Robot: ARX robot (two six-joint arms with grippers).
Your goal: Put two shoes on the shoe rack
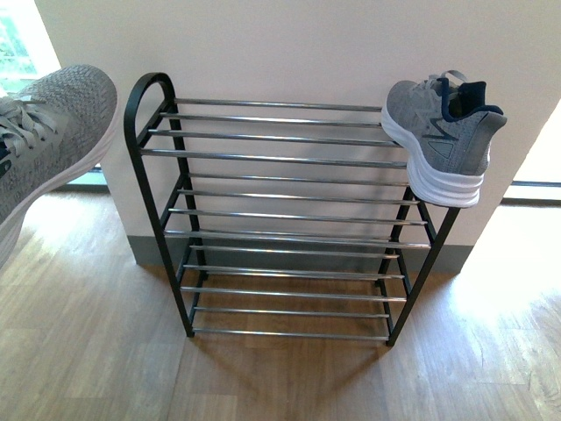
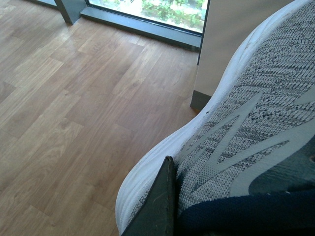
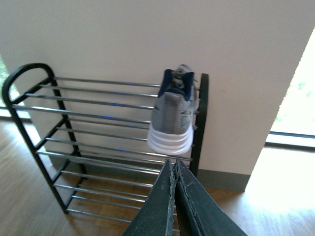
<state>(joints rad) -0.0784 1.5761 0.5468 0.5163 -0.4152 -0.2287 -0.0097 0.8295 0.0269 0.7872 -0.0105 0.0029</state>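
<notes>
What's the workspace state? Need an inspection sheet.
Surface: wood floor; the rack stands on it.
Job's things: shoe rack upright against the white wall. Placed shoe on the top tier at the right end, heel jutting past the front bar. Held shoe in the air left of the rack.
Clutter: nothing seen.
Hands: left hand shut on the held shoe. Right hand shut and empty, in front of the rack.
Cables: nothing seen.
Surroundings: window beside the wall.
</notes>
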